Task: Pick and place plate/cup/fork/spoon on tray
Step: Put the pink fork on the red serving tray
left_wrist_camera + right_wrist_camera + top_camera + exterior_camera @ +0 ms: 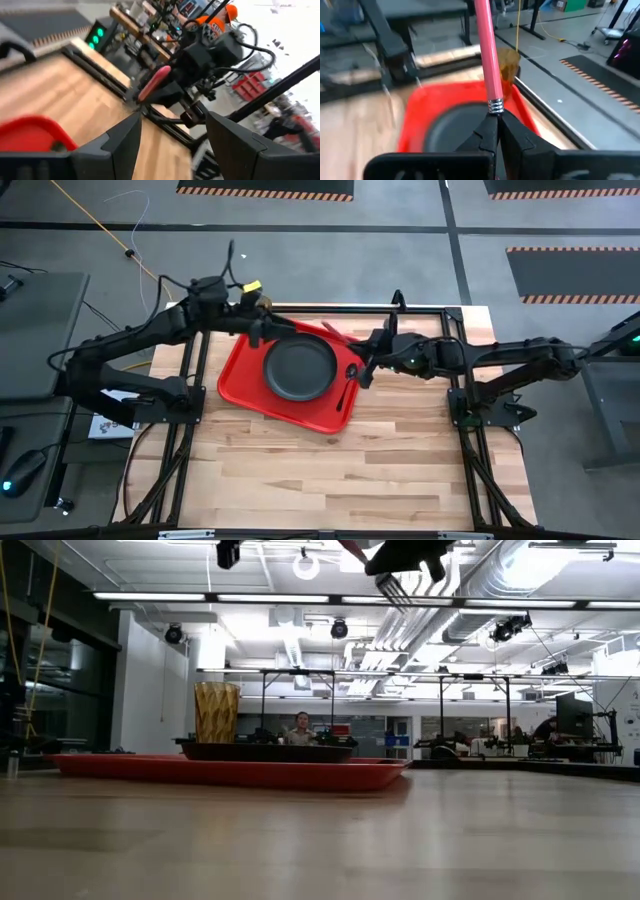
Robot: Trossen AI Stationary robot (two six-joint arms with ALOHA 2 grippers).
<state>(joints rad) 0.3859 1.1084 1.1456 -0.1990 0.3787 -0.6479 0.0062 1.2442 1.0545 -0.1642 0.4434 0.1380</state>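
Note:
The red tray [240,375] lies at the table's far middle. The black plate [299,369] rests on it, and the black spoon [346,384] lies on the tray's right part. The amber cup [217,712] stands upright at the tray's far left corner [264,304]. My right gripper [366,363] is above the tray's right edge, shut on the fork, whose pink handle [331,331] points to the far left. My left gripper [262,332] is open and empty above the tray's far left, beside the cup. My right gripper pinches the fork between its two fingers at the metal neck [495,107], just below the pink handle's silver collar. The handle [486,50] runs on away past the fingertips. The fork is lifted clear above the tray, and its tines [395,588] stick out below the gripper.
Black frame rails [455,395] run along the table's left, right and far sides. Bare wood [330,480] lies between the tray and the near edge. A person [300,725] sits in the room far behind the table.

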